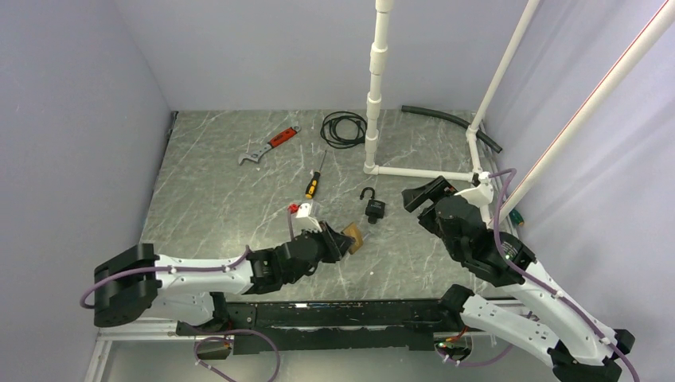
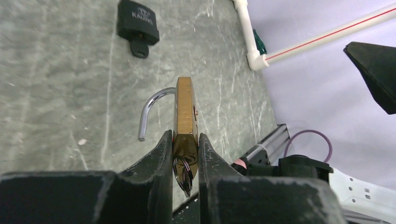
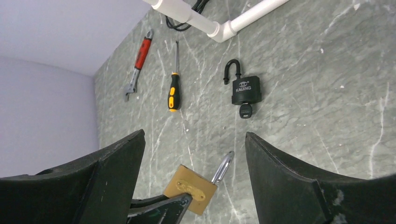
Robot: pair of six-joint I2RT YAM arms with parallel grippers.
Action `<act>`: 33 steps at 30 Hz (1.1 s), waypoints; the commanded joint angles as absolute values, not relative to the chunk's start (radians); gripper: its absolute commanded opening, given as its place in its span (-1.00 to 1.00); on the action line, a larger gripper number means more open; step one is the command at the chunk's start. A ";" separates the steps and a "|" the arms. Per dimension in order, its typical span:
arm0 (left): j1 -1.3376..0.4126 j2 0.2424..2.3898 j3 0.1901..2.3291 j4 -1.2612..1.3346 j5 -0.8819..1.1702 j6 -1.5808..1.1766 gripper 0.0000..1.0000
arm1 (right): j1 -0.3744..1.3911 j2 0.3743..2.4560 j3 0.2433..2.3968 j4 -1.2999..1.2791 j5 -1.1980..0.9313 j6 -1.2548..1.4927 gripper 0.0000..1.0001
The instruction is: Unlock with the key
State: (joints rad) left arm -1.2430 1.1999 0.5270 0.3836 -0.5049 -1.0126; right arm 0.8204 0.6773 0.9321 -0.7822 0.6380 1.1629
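- Left jaws, reaching low from 8 o'clock, pinch the brass padlock (image 2: pixel 185 109) over the counter (image 2: pixel 56 93); shackle (image 2: pixel 148 108) open, key (image 2: pixel 183 173) seated in its base.
- Right jaws hang wide at its 2 o'clock.

Brass padlock (image 2: pixel 185 112), black padlock (image 2: pixel 137 21), grey veined table (image 1: pixel 223 191), perhaps dark key (image 2: pixel 183 173).

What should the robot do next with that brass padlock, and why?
Probably lower the left gripper and set the brass padlock on the table: its shackle already hangs open, and the right gripper is open, clear of it.
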 commanded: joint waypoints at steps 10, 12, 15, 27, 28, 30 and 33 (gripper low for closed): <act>-1.237 1.358 0.602 0.312 -0.546 -1.293 -1.00 | 0.818 0.693 0.943 -0.824 0.692 1.136 0.57; -1.228 1.348 0.589 0.290 -0.578 -1.302 -1.00 | 0.818 0.683 0.930 -0.814 0.688 1.138 0.57; -1.200 1.339 0.578 0.249 -0.588 -1.318 -1.00 | 0.819 0.681 0.919 -0.805 0.676 1.142 0.57; -1.177 1.222 0.651 0.357 -0.362 -1.006 -1.00 | 0.810 0.738 0.862 -0.547 0.454 0.823 -0.09; -1.177 1.199 0.669 0.329 -0.340 -0.972 -1.00 | 0.801 0.766 0.879 -0.553 0.420 0.801 -0.12; -1.177 1.145 0.702 0.279 -0.288 -0.907 -1.00 | 0.766 0.837 0.919 -0.579 0.340 0.748 -0.12; -1.175 1.047 0.730 0.212 -0.232 -0.824 -1.00 | 0.674 0.928 0.929 -0.529 0.047 0.648 -0.15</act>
